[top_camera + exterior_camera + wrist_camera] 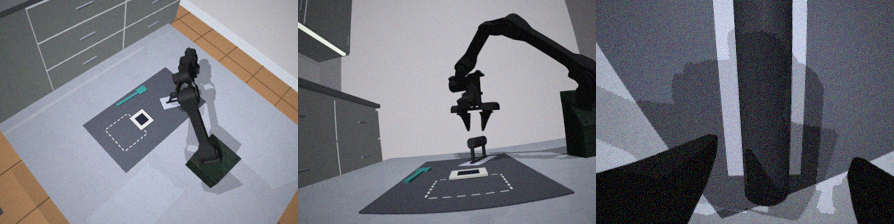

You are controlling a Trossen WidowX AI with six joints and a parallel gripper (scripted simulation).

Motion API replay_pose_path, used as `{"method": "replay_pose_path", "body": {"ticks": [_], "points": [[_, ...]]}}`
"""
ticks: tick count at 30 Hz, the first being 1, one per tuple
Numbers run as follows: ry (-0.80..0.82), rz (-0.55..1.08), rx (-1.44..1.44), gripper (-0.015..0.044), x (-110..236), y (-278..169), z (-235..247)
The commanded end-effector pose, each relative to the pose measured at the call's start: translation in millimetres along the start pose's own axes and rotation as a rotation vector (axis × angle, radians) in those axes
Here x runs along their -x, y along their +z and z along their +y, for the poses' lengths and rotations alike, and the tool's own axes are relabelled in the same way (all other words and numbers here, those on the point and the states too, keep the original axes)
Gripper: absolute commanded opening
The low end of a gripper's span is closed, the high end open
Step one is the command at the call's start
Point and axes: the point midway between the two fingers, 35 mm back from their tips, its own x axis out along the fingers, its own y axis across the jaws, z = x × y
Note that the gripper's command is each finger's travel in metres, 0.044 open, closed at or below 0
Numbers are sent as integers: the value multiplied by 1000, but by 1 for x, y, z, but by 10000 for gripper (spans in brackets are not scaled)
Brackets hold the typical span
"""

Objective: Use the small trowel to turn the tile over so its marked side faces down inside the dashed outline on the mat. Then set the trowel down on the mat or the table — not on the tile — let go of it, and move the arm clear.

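My fingers stand wide apart with nothing between them. The wrist view shows only their two dark tips at the lower corners, with a gap between them broader than the dark bar handle [764,96] directly below.

That handle runs lengthwise away from the tips over a pale flat blade [723,63]. Only the exterior view shows height: my gripper [476,128] hangs pointing straight down, with open air between the tips and the handle [476,141], which stands on two short posts. In the top view my own arm covers the fingers, so that view gives the layout instead.

Past the blade [166,104], to one side and apart from it, the tile [141,119] lies flat on the mat [128,160] with its dark marked square facing up. It sits across the middle of one side of the dashed outline [115,140], mostly outside it, and most of the outlined area shows bare mat.

Farther from my fingers, a teal long-handled tool [130,97] lies flat near the mat's far edge, well apart from the tile. The tool directly below my fingers is the trowel.

The blade lies near the mat edge closest to my base [217,174]. Grey table [68,176] spreads all around the mat, with drawer cabinets [68,41] along its far edge. Above the handle the air around my fingers is open on every side.
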Motion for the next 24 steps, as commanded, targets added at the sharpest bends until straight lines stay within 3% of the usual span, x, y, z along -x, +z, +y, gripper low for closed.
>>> {"method": "replay_pose_path", "body": {"ticks": [1, 24], "points": [[-20, 7, -46, 300, 1, 0, -1], [-145, 4, -381, 300, -7, -2, -11]]}}
